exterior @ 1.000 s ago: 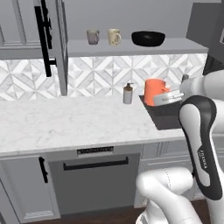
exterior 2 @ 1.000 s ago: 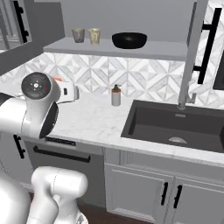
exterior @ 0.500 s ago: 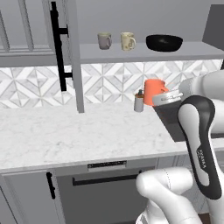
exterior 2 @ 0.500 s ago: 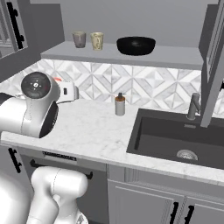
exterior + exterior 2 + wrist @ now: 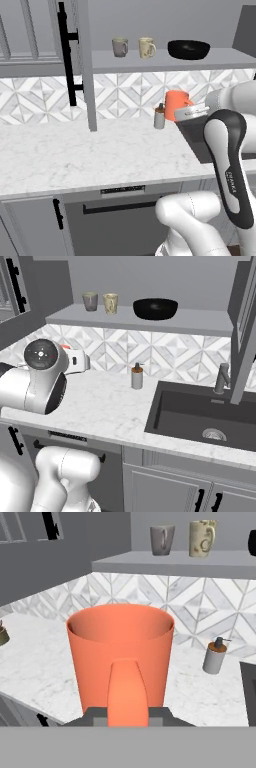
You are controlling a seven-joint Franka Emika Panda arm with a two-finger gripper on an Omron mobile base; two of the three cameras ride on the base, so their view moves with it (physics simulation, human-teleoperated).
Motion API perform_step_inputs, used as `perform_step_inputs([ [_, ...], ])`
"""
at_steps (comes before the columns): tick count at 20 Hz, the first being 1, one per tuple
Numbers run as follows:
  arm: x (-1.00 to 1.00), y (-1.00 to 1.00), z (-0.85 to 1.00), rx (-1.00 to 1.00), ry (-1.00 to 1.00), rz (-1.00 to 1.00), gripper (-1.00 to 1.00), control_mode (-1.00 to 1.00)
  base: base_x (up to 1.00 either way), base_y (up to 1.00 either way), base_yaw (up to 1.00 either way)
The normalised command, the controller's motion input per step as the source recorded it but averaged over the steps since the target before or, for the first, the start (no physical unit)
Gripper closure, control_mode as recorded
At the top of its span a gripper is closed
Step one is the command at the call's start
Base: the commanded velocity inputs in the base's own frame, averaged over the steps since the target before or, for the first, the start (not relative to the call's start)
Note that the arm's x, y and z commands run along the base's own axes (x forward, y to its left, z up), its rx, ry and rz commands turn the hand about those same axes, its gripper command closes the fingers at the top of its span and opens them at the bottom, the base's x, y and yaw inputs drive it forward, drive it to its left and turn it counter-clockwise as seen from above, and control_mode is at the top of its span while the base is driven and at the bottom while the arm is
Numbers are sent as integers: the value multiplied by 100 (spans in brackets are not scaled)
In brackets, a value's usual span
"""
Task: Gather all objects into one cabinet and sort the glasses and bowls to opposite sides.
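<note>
My gripper (image 5: 128, 716) is shut on the handle of the bright orange mug (image 5: 121, 654), held upright above the counter. From the left base camera the orange mug (image 5: 176, 102) hangs in front of the backsplash, below the cabinet shelf (image 5: 165, 62). On that shelf stand the grey mug (image 5: 120, 47), the cream mug (image 5: 146, 47) and the wide black bowl (image 5: 188, 49), left to right. The same row shows in the right base view: grey mug (image 5: 90, 301), cream mug (image 5: 110, 303), black bowl (image 5: 155, 308). The cabinet door (image 5: 85, 65) stands open.
A small soap dispenser (image 5: 137, 376) stands on the marble counter (image 5: 75, 155) by the backsplash. To its right lie the dark sink (image 5: 210, 416) and its faucet (image 5: 221, 378). Another open cabinet door (image 5: 245, 321) hangs at the right.
The whole scene has grown larger and moved down in both base views, so the base has driven forward, closer to the counter. The orange mug stays in my shut gripper.
</note>
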Motion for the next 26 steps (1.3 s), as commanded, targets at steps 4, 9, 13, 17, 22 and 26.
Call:
perform_step_inputs([
  [4,8,16,38,0,-8,0,100,-100,4,4,0],
  [9,25,19,95,0,-16,0,100,-100,0,0,0],
  [13,69,4,72,0,-7,0,100,-100,0,0,0],
  [17,64,2,43,0,0,0,100,-100,0,0,0],
  [22,63,19,-13,0,1,0,100,-100,0,0,0],
  [26,53,12,-23,6,0,-4,100,-100,0,0,0],
])
